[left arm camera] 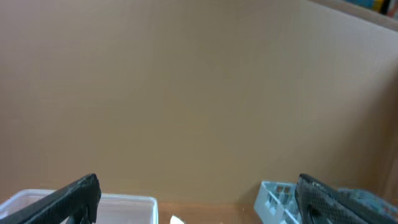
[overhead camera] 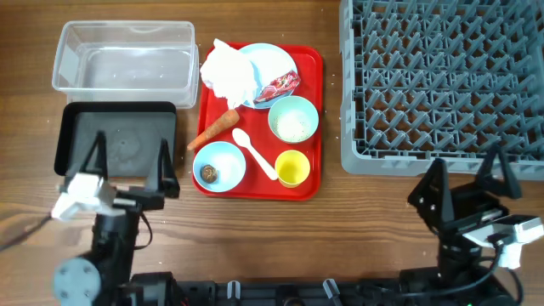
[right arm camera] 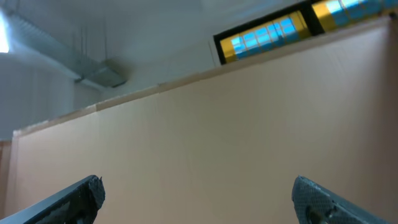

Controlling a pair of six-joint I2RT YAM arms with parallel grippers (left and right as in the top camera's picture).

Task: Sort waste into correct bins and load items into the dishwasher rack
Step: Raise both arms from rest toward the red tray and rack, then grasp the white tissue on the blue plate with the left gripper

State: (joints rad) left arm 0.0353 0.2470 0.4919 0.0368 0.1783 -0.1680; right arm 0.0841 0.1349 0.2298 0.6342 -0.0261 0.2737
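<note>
On the flat red tray [overhead camera: 311,61] lie a crumpled white napkin [overhead camera: 228,71] and a red snack wrapper [overhead camera: 282,85] on a light blue plate [overhead camera: 276,59], an orange carrot [overhead camera: 217,127], a white spoon [overhead camera: 255,154], a yellow cup [overhead camera: 292,167], a pale green bowl [overhead camera: 293,119] of rice grains, and a light blue bowl [overhead camera: 219,164] with a brown lump [overhead camera: 208,173]. The clear tub [overhead camera: 126,57] and black tray [overhead camera: 119,140] sit left. The grey rack [overhead camera: 442,81] sits right. My left gripper [overhead camera: 130,158] is open over the black tray. My right gripper [overhead camera: 466,176] is open at the rack's front edge.
The left wrist view faces a brown wall, with the clear tub's rim [left arm camera: 124,202] and the rack's corner [left arm camera: 277,199] at the bottom. The right wrist view shows only the wall and ceiling. Bare wooden table [overhead camera: 340,238] lies in front of the red tray.
</note>
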